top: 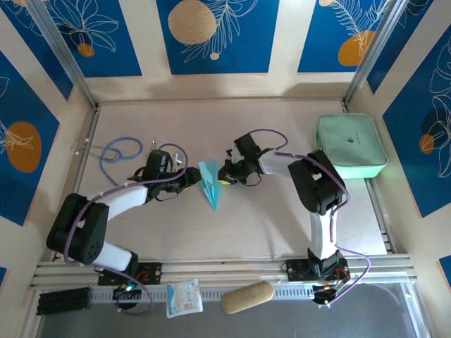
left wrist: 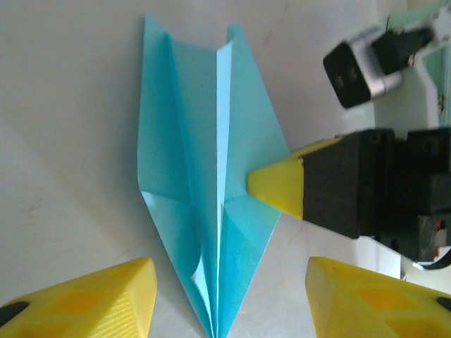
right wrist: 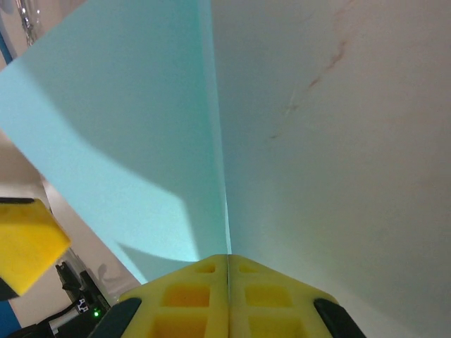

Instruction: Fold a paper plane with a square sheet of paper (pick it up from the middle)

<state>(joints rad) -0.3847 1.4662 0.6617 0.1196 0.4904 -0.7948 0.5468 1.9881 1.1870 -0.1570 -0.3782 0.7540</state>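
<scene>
Right gripper: jaws closed flat on one wing edge of the paper plane, gripped from the side about halfway along its length

Left gripper: jaws partly open, both yellow fingers beside the plane's left wing, neither touching paper. The plane lies on the table straight ahead of these fingers, with its centre crease running away from the wrist

Judgement: the step is taking the plane by its middle. The left jaws are beside the left wing, so move right to the crease first. Then close squarely across it so both wings gather evenly. The right grip should hold steady until the left has the fold, since thin paper will slide or buckle if pulled sideways

Surface: pale plywood table with faint brown scuffs ahead of the right gripper

Room: blue wall panels with orange fruit and white leaves. Mint-green zip case beyond the right arm, blue cable loop outboard of the left gripper
</scene>
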